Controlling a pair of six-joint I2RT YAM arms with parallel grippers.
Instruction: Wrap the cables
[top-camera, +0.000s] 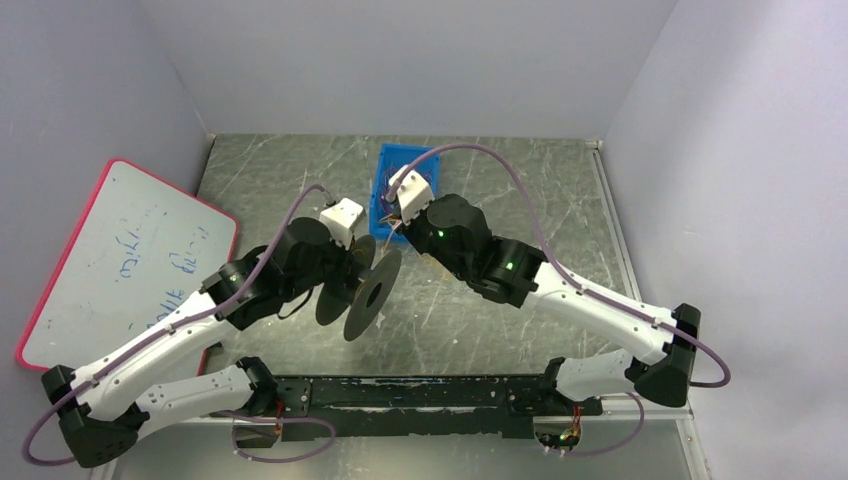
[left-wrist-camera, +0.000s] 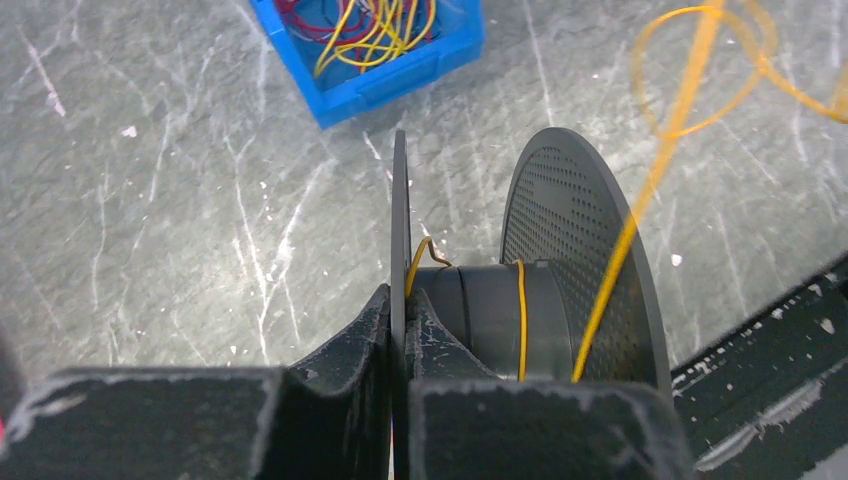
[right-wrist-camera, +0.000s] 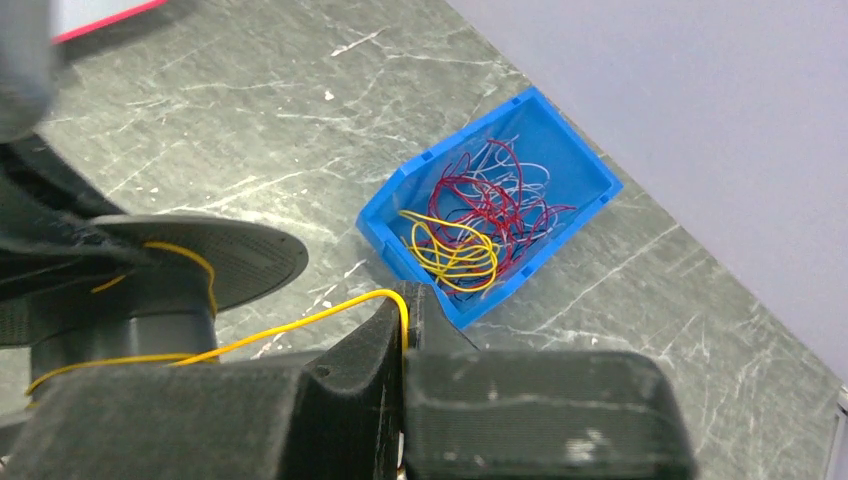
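My left gripper (left-wrist-camera: 402, 320) is shut on one flange of a dark grey spool (left-wrist-camera: 530, 310) and holds it above the table; the spool also shows in the top view (top-camera: 360, 285). A yellow cable (left-wrist-camera: 520, 310) makes a turn around the spool's hub. My right gripper (right-wrist-camera: 408, 300) is shut on the same yellow cable (right-wrist-camera: 300, 325), which runs from its jaws leftward to the spool (right-wrist-camera: 170, 270). A blue bin (right-wrist-camera: 490, 215) with more yellow, red and white cables stands on the table beyond; it shows at the top of the left wrist view (left-wrist-camera: 370, 50) and in the top view (top-camera: 385, 185).
A whiteboard with a red rim (top-camera: 120, 260) leans at the left wall. A black rail (top-camera: 420, 395) runs along the near edge between the arm bases. Pale walls close in the back and both sides of the marble table (top-camera: 520, 210).
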